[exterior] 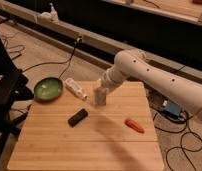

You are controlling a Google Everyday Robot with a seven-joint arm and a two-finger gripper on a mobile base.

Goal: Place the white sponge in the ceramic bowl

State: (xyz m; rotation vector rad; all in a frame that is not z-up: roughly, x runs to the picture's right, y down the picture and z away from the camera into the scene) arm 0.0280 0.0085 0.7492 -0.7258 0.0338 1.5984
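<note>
1. The counter I am working over is a light wooden top of planks, and most of its near half is bare wood.
2. The ceramic bowl sits at the far left corner, green, with its rim seeming to reach past the counter's edge.
3. Just right of the bowl a white tube-like bottle lies on its side, slanted.
4. A black bar lies flat left of centre, apart from the bottle.
5. A small orange-red piece lies on the right half, well apart from the bar.
6. The gripper hangs over the far middle, just right of the bottle, clamped on the white sponge. I cannot tell whether the sponge touches the wood.
</note>
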